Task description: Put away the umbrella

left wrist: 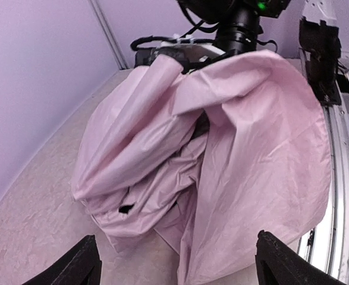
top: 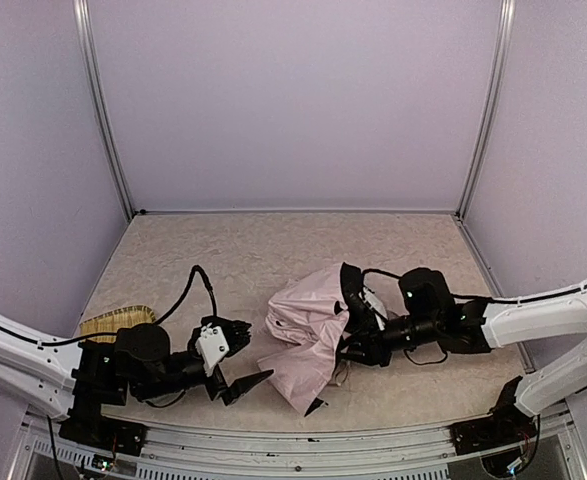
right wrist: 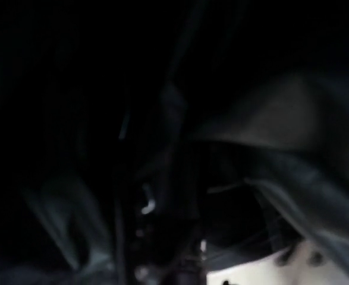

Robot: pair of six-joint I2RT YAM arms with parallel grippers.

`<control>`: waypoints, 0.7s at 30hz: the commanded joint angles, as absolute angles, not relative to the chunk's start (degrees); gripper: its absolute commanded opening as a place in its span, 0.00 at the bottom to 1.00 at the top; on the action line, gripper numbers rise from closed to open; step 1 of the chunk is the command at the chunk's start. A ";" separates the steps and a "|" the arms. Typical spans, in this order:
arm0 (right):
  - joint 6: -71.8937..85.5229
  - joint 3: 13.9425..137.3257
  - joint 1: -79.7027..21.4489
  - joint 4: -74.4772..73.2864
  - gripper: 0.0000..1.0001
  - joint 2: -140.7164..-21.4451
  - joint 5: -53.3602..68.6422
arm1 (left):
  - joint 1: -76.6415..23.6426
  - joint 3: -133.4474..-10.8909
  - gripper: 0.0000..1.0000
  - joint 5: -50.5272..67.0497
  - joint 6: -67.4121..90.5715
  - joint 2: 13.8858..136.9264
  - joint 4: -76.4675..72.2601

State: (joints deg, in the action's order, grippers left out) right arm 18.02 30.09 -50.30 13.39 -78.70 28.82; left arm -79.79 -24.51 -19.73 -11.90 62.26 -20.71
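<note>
Lilac-walled booth, beige table [top: 273, 250]. Umbrella [top: 308, 335] collapsed in pink heap right of centre. Left gripper [top: 245, 355] spread wide just left of it, not touching. Right gripper [top: 358, 330] buried in fabric, so I cannot tell its state. My plan: sweep loose canopy toward shaft, pinch folds, not ribs.

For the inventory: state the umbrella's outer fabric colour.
Pale pink folding umbrella; left wrist view shows it best.
</note>
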 commanded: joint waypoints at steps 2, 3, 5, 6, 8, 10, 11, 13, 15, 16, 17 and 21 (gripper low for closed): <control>13.56 36.59 -47.57 8.02 0.00 -64.49 22.21 | -78.12 -22.47 0.89 -24.67 -9.53 57.63 -33.06; 12.90 37.44 -46.86 7.76 0.00 -62.37 21.48 | -77.96 -22.35 0.90 -24.63 -9.85 56.95 -33.77; 10.65 39.33 -45.89 7.29 0.00 -58.67 21.25 | -77.53 -21.82 0.93 -24.47 -10.48 55.96 -35.77; 9.53 40.53 -45.64 6.82 0.00 -57.45 21.26 | -77.23 -21.40 0.94 -24.21 -10.75 55.62 -36.96; 6.63 43.66 -45.61 4.05 0.00 -56.30 21.69 | -76.20 -20.41 0.96 -22.91 -10.81 55.14 -39.97; 3.17 47.24 -45.62 -0.09 0.00 -56.16 23.03 | -74.32 -19.38 0.99 -20.80 -9.94 55.26 -43.63; 1.54 49.40 -45.62 -1.97 0.00 -56.29 24.14 | -73.08 -18.98 0.99 -19.58 -9.53 55.67 -44.91; -1.49 52.29 -45.62 -5.54 0.00 -56.49 28.10 | -70.34 -19.01 0.99 -16.59 -8.64 57.14 -46.88; -3.76 54.60 -45.61 -7.70 0.00 -56.51 32.74 | -67.86 -19.80 0.99 -13.61 -8.32 59.34 -47.83; -4.58 55.50 -45.59 -8.81 0.00 -56.57 34.85 | -66.74 -20.43 0.99 -13.15 -8.38 60.58 -48.11; -5.36 56.61 -45.61 -9.71 0.00 -56.64 36.84 | -66.11 -21.08 0.99 -12.90 -8.86 61.86 -48.14; -8.19 60.65 -45.56 -14.35 0.00 -57.42 41.52 | -64.68 -22.66 0.99 -12.00 -11.13 66.23 -48.71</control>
